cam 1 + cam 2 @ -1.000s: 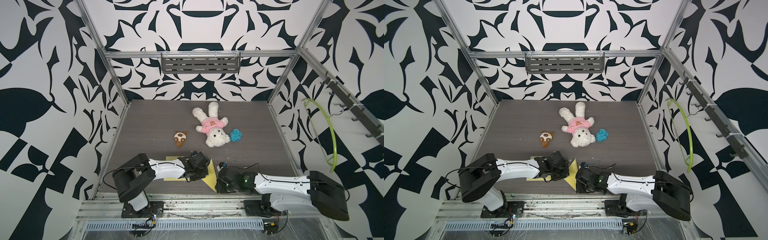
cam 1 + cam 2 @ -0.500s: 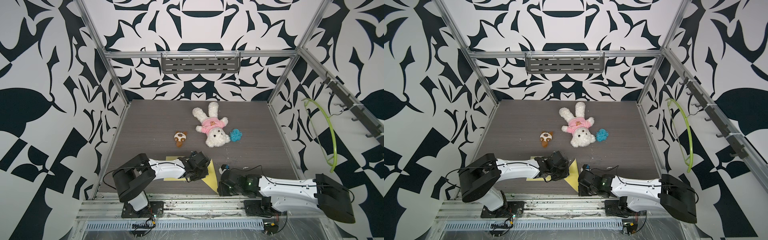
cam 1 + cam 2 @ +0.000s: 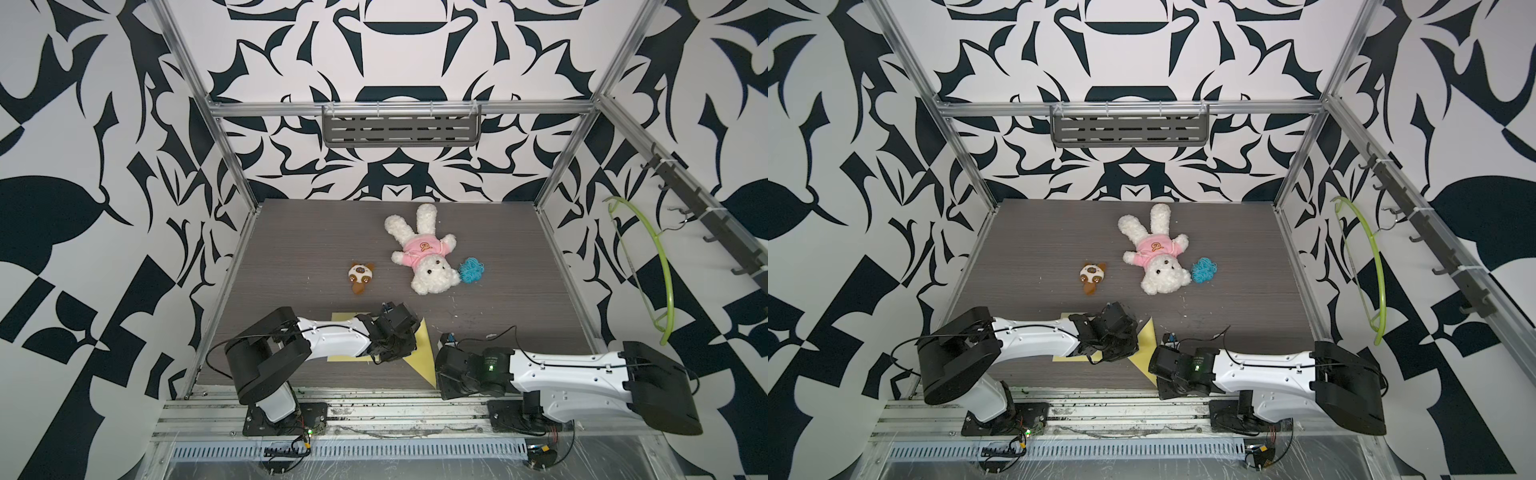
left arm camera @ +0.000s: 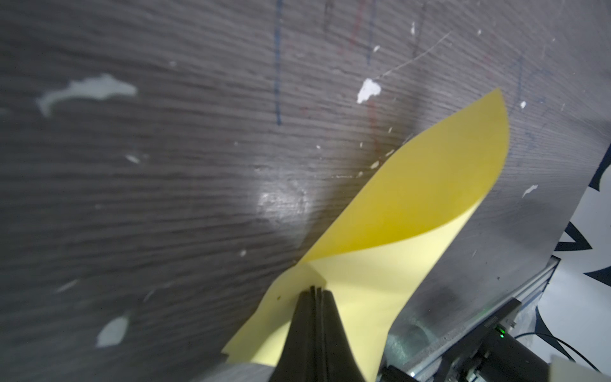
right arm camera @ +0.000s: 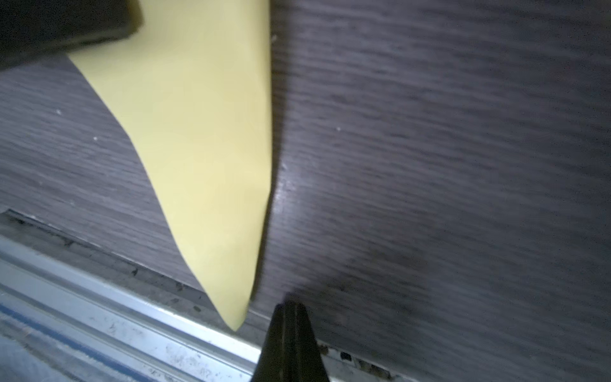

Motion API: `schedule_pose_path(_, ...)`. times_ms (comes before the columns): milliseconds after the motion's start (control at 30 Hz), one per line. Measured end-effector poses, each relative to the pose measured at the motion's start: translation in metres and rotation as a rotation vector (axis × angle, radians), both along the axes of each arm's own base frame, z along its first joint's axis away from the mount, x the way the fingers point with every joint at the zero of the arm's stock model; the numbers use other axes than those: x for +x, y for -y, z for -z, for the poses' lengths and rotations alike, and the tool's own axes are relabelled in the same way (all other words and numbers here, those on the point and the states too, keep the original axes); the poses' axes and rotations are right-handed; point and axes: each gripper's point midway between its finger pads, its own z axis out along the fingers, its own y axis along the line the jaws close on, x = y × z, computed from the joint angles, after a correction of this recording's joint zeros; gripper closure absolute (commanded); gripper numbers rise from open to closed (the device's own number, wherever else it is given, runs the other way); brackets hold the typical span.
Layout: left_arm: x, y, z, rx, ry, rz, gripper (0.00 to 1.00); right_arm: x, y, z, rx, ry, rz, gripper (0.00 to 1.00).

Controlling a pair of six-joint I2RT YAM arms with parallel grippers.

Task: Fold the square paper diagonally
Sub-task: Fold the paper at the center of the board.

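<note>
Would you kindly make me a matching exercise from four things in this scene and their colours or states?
Things: 1 paper; 2 plush toy's shirt; 3 tangle beside the plush's head; 4 left hand.
Matches: A pink; B shut, tips on the paper; C blue; D yellow.
Pairs: 1-D; 2-A; 3-C; 4-B.

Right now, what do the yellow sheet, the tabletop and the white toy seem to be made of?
The yellow sheet looks like thin matte paper: it curls freely. The tabletop is probably wood-grain laminate: fine dark streaks, dull sheen, white flecks. The white toy is plush, with fluffy pile; its pink shirt looks like cloth.
</note>
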Motion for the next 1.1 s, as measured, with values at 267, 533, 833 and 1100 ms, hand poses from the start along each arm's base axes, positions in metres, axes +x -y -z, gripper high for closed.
schedule_pose_path(267,0.000,0.000,0.000,-0.001,0.000,0.000,1.00,0.009,-0.006,-0.027,0.074,0.071,0.004,0.97)
schedule_pose_path(533,0.000,0.000,0.000,-0.001,0.000,0.000,1.00,0.014,-0.026,-0.024,0.061,0.070,-0.028,0.98)
schedule_pose_path(833,0.000,0.000,0.000,-0.001,0.000,0.000,1.00,0.010,-0.030,-0.016,0.045,0.051,-0.048,0.98)
schedule_pose_path(1100,0.000,0.000,0.001,0.001,-0.001,0.000,1.00,-0.001,-0.028,-0.001,0.011,0.025,-0.076,0.99)
